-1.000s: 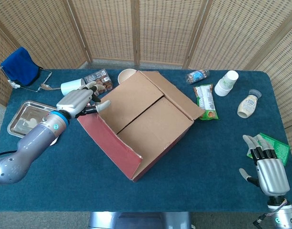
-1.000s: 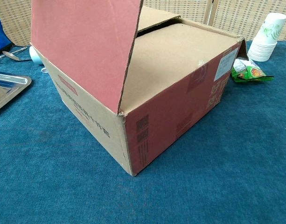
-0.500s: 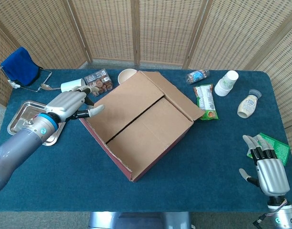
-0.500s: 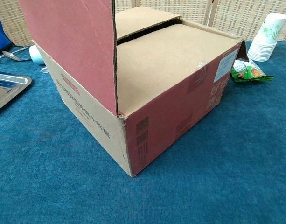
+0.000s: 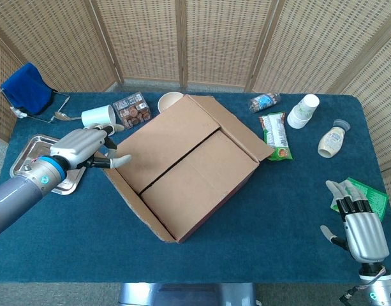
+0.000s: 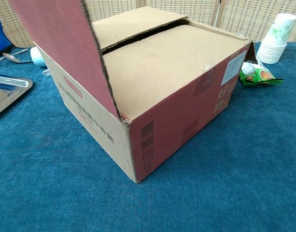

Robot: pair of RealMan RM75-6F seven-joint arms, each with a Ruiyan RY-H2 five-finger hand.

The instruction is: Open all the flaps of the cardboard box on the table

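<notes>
The cardboard box (image 5: 189, 169) sits near the middle of the blue-covered table (image 5: 278, 217), turned at an angle so its long axis runs from the near left toward the far right and one corner points toward the near edge. Its long flap (image 6: 65, 48) on the robot's left side stands lifted and leans outward, red outer face showing in the chest view, while the two inner flaps (image 6: 172, 58) lie flat and closed with a seam between them. The red side wall carries a white label (image 6: 231, 67) and printed marks, and the tan side has a red strip of print, all too small to read. The left hand (image 5: 83, 145) is at the raised flap's outer edge, fingers spread, thumb reaching to the cardboard; whether it actually grips the flap I cannot tell. The right hand (image 5: 358, 226) hovers above the near right of the table, fingers extended and holding nothing, beside a green packet (image 5: 374, 197).
</notes>
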